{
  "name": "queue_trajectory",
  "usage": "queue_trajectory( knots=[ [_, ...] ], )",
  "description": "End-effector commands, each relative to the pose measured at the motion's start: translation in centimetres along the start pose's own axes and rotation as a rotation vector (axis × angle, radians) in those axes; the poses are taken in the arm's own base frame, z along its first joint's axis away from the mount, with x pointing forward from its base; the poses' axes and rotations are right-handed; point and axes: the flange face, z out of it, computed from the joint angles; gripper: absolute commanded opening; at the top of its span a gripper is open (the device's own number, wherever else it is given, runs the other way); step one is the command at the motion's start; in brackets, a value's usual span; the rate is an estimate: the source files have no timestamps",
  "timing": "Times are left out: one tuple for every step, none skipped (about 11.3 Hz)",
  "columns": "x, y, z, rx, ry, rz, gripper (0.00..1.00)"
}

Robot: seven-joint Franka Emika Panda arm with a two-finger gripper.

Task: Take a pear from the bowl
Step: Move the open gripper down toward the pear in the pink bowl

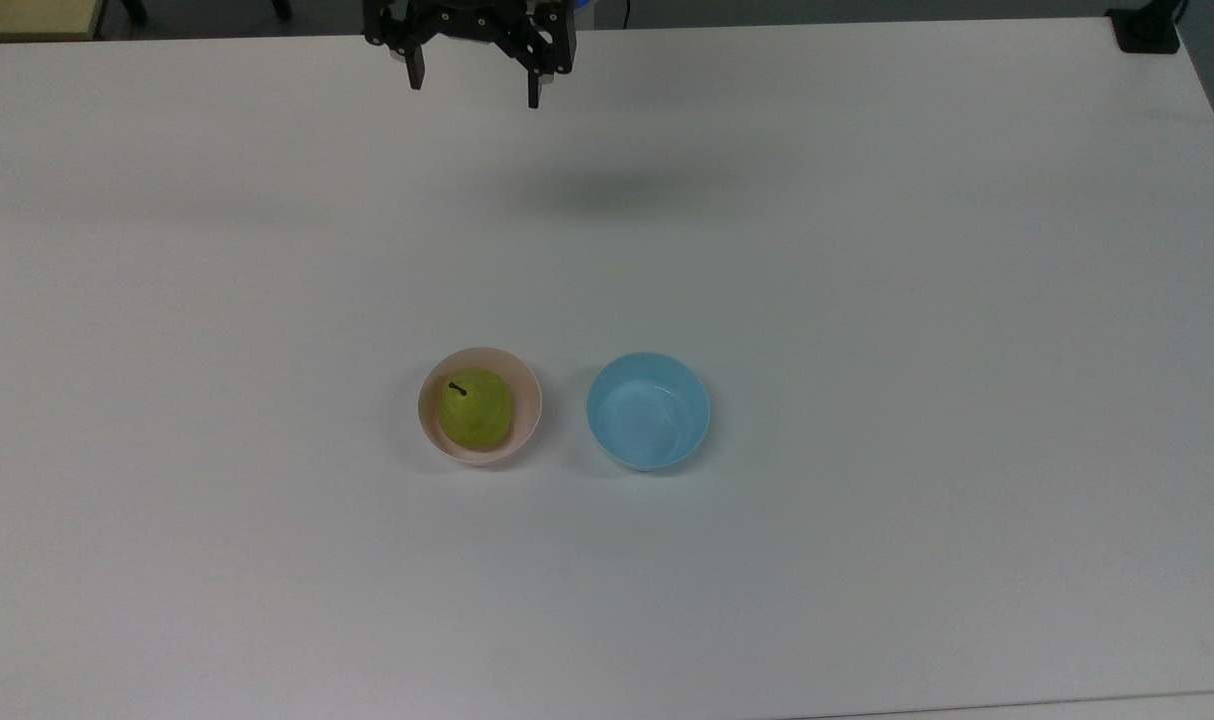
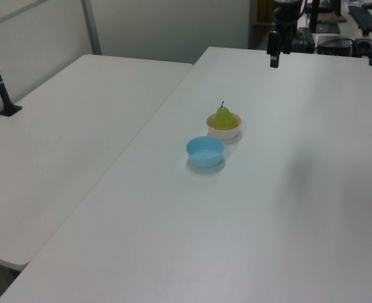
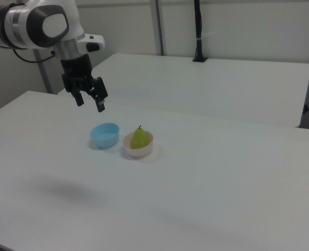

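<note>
Small yellow-green pear (image 1: pixel 476 409) with a short dark stem, sitting upright inside the small round pale pink plastic bowl (image 1: pixel 427 408), stem up and leaning slightly toward the top view's upper left; fills most of the bowl's inside, with the pink rim showing around it

In the left view, pear (image 2: pixel 224 118) standing well above the rim of the pink bowl (image 2: pixel 224 133); in the right view, same pear (image 3: pixel 139 139) rising out of the bowl (image 3: pixel 138 151) with the stem pointing up

Just beside the pink bowl, at the top view's right, a round light blue plastic bowl (image 1: pixel 696 410) of like size, apart from it with a narrow strip of tabletop between; nearer the camera in the left view (image 2: pixel 205 152), at the right view's left (image 3: pixel 105 135)

Both bowls near the middle of a wide white table (image 1: pixel 867 250); a second white table (image 2: pixel 66 126) alongside at the left view's left, behind in the right view

Black two-finger gripper (image 1: pixel 472 85) at the top edge of the top view, well apart from both bowls and touching nothing; fingers spread wide, nothing between them

In the right view, gripper (image 3: pixel 89 101) hanging from the white and grey arm (image 3: pixel 39 23), raised above the table, up and to the right view's left of the blue bowl; in the left view, gripper (image 2: pixel 274 55) above the table's far end
</note>
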Motion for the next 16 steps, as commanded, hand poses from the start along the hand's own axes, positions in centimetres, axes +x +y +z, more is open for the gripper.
queue_trajectory(
  knots=[
    [-0.5,-0.2,-0.1,-0.010,-0.014,-0.023,1.00],
    [-0.5,-0.2,-0.1,-0.010,-0.014,-0.023,1.00],
    [-0.5,-0.2,-0.1,-0.010,-0.013,-0.023,1.00],
    [-0.4,-0.1,-0.1,-0.011,-0.012,-0.023,1.00],
    [-0.5,-0.2,-0.1,-0.010,-0.014,-0.023,1.00],
    [-0.4,-0.2,-0.1,-0.010,-0.013,-0.023,1.00],
    [-0.3,-0.2,0.1,-0.010,-0.013,-0.026,1.00],
    [-0.2,-0.2,0.1,-0.011,-0.009,-0.027,1.00],
    [0.0,-0.1,0.2,-0.008,-0.001,-0.028,1.00],
    [0.3,-0.1,0.2,-0.003,0.017,-0.037,1.00],
    [0.8,0.0,0.1,0.004,0.043,-0.037,1.00],
    [1.1,0.1,-0.1,0.008,0.071,-0.038,1.00],
    [1.7,0.0,0.7,0.008,0.076,-0.038,1.00],
    [2.3,0.0,1.0,0.006,0.100,-0.037,1.00],
    [3.2,0.1,1.8,0.006,0.126,-0.035,1.00],
    [4.2,0.2,3.0,0.005,0.142,-0.031,1.00]
  ],
)
